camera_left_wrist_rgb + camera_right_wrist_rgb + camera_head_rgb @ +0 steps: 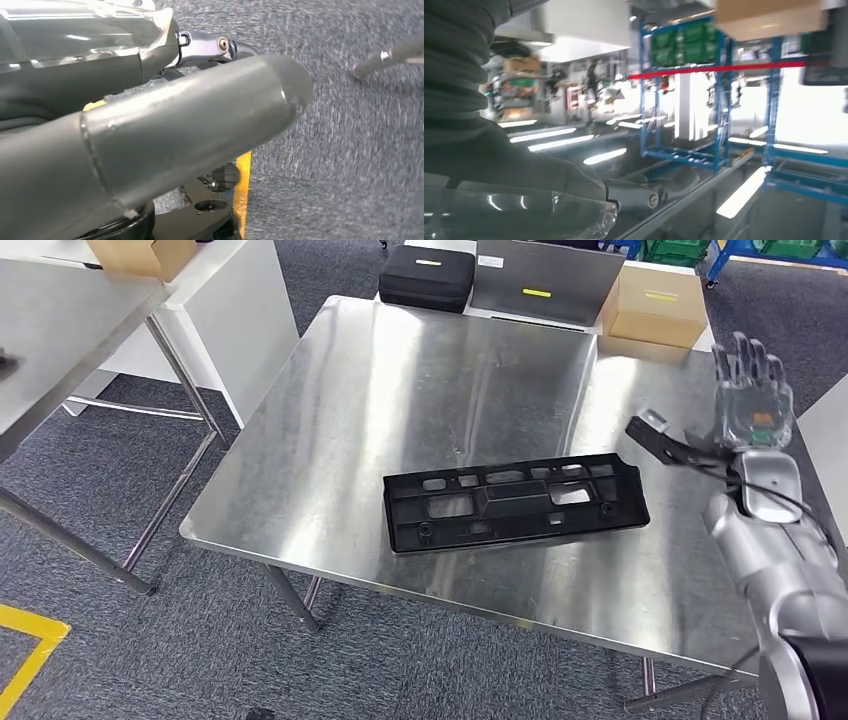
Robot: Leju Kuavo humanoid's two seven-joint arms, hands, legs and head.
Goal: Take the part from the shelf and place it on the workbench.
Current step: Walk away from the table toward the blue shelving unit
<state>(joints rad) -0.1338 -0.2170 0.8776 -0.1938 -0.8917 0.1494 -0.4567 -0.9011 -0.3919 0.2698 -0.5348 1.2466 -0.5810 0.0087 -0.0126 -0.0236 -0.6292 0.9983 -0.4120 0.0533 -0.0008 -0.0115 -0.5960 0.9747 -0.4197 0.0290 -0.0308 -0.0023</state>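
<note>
The long black plastic part (515, 502) lies flat on the steel workbench (420, 380), near its front edge and right of the middle. My right hand (752, 390) is raised above the bench's right edge, just right of the part's end and apart from it; its fingers are spread and hold nothing. In the right wrist view, the right hand (499, 160) points toward blurred factory racks. My left hand (190, 125) hangs low over the grey carpet, holding nothing.
A black case (426, 276), a grey panel (545, 280) and a cardboard box (655, 305) line the bench's far edge. Another steel table (60, 330) and a white cabinet (230, 310) stand at left. Yellow floor tape (25, 650) marks the carpet.
</note>
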